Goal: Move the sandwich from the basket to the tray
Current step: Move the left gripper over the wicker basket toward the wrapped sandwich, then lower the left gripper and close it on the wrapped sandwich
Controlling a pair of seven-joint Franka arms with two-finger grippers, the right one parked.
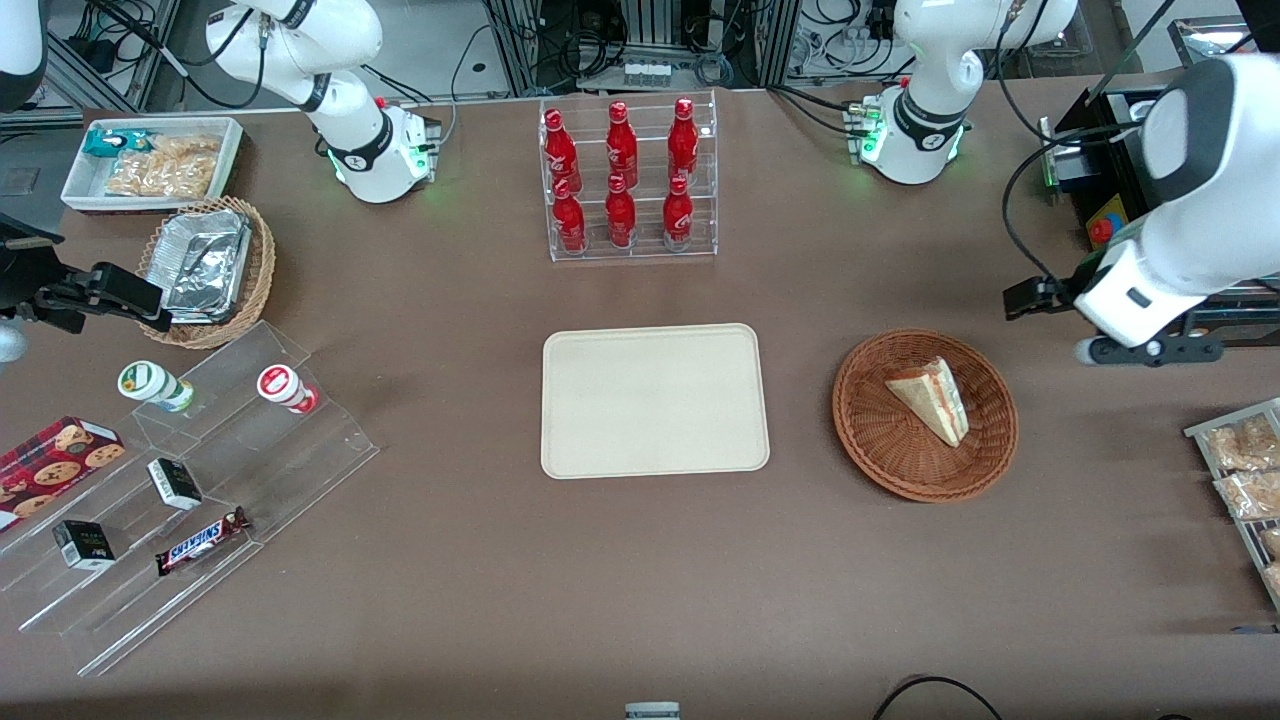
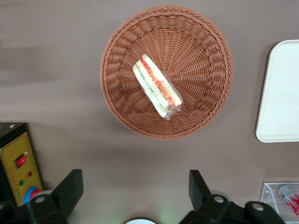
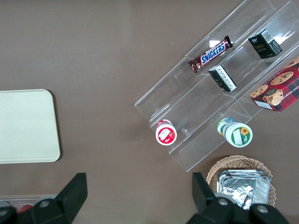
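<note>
Left gripper point(image 2: 135, 186) hangs high above the table point(image 1: 480, 600), fingers point(image 2: 70, 189) spread wide apart, nothing between them. In the front view the gripper point(image 1: 1040, 297) sits at the working arm's end of the table, above bare tabletop just beside the basket point(image 1: 870, 440), farther from the front camera than the basket. Not touching anything.

Wrist view looks straight down on the basket point(image 2: 196, 56); the sandwich point(image 2: 157, 86) lies in it, roughly centred, cut edge up with red-orange and green layers showing, looks wrapped in clear film. In the front view the sandwich point(image 1: 930, 397) lies on its side in the basket, pointed end nearer the front camera.

The tray point(image 1: 655, 400) lies flat mid-table, bare, beside the basket toward the parked arm's end, apart from it with a strip of table between. One edge of the tray point(image 2: 280, 93) shows in the wrist view.

Farther from the front camera than the tray: clear rack of red bottles point(image 1: 628, 180). Toward the parked arm's end: tan basket with foil trays point(image 1: 205, 265), white bin of snacks point(image 1: 150, 160), clear stepped shelf point(image 1: 190, 500) with a Snickers bar point(image 1: 203, 540), small boxes, two cups and a cookie box point(image 1: 50, 465). At the working arm's end, near the table's edge, bagged snacks point(image 1: 1245, 470).
</note>
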